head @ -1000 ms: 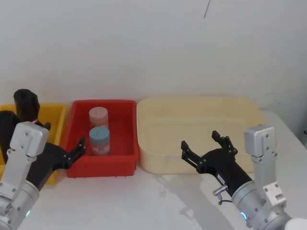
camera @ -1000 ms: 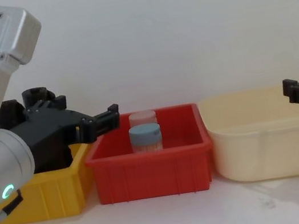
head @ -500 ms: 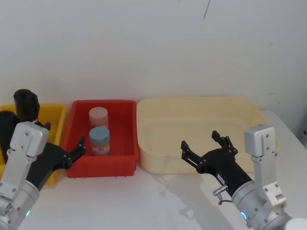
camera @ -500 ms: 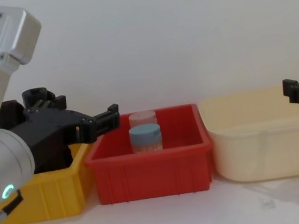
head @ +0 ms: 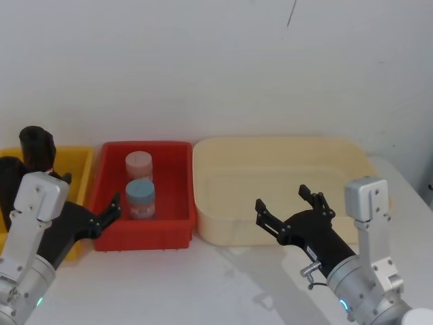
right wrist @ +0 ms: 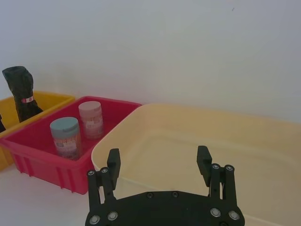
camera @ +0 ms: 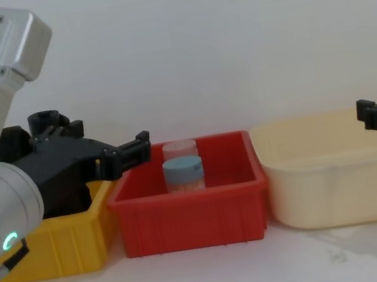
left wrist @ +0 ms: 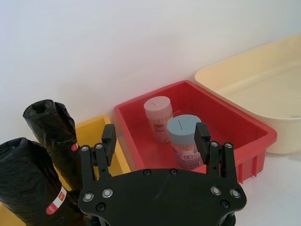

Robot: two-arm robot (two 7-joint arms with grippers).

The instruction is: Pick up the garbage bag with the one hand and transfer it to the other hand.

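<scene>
The garbage bag (left wrist: pixel 21 181), a black crinkly roll with a red-and-white label, stands in the yellow bin (left wrist: pixel 94 132) at the far left, and in the head view it is the garbage bag (head: pixel 9 177). My left gripper (left wrist: pixel 155 134) is open and holds nothing. It hovers in front of the yellow and red bins, to the right of the bag and apart from it; in the head view it is the left gripper (head: pixel 91 193). My right gripper (head: pixel 282 198) is open and holds nothing at the near wall of the cream tub (head: pixel 338 152).
A second black roll (left wrist: pixel 51 134) with a small red mark stands upright behind the bag. The red bin (head: pixel 108 233) holds a pink-lidded jar (head: pixel 139 164) and a blue-lidded jar (head: pixel 141 196). A white wall stands close behind the bins. Bare table lies in front.
</scene>
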